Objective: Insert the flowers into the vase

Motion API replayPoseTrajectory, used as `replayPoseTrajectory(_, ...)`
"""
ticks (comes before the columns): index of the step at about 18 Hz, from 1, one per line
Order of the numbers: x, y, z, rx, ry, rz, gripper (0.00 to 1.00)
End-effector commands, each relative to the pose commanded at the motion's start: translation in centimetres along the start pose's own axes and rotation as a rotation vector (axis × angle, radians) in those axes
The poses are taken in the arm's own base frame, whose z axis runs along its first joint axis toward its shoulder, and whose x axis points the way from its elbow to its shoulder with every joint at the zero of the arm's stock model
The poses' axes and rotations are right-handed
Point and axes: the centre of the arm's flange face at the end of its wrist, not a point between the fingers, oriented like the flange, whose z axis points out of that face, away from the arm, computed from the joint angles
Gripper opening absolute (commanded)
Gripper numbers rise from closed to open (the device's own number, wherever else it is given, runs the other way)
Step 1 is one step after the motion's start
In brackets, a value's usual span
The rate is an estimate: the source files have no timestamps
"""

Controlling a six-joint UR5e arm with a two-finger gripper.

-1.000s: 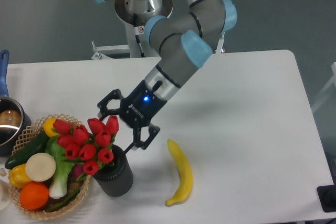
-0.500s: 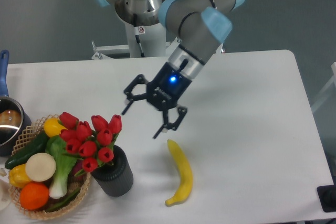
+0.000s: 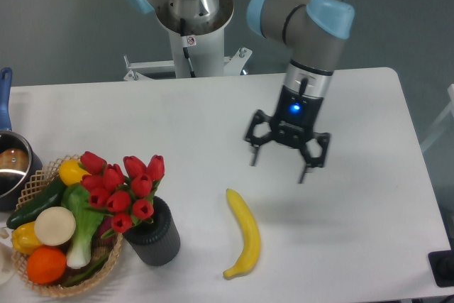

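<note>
Nearest, one wicker basket [image 3: 42, 285] of vegetables and one banana [image 3: 245, 235] lie on the white worktop [image 3: 369, 196]; between them one dark vase [image 3: 154, 235] stands upright, holding the flowers [image 3: 120, 188] (about ten red tulip buds, leaning over the basket); farther right, the single pincer [image 3: 278, 168] hangs spread and empty; at far left, one blue-handled pot [image 3: 8, 168].

Hand [image 3: 279, 168] — open, pointing down

Flowers [image 3: 122, 189] in vase [image 3: 154, 235], basket [image 3: 42, 285] left, banana [image 3: 245, 233] right
</note>
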Motion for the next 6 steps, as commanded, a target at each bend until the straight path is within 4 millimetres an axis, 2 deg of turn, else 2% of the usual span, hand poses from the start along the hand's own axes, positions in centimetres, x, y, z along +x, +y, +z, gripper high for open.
replayPoseTrajectory(6,0.2,0.99,0.25,-0.074,-0.021,0.004,1.0)
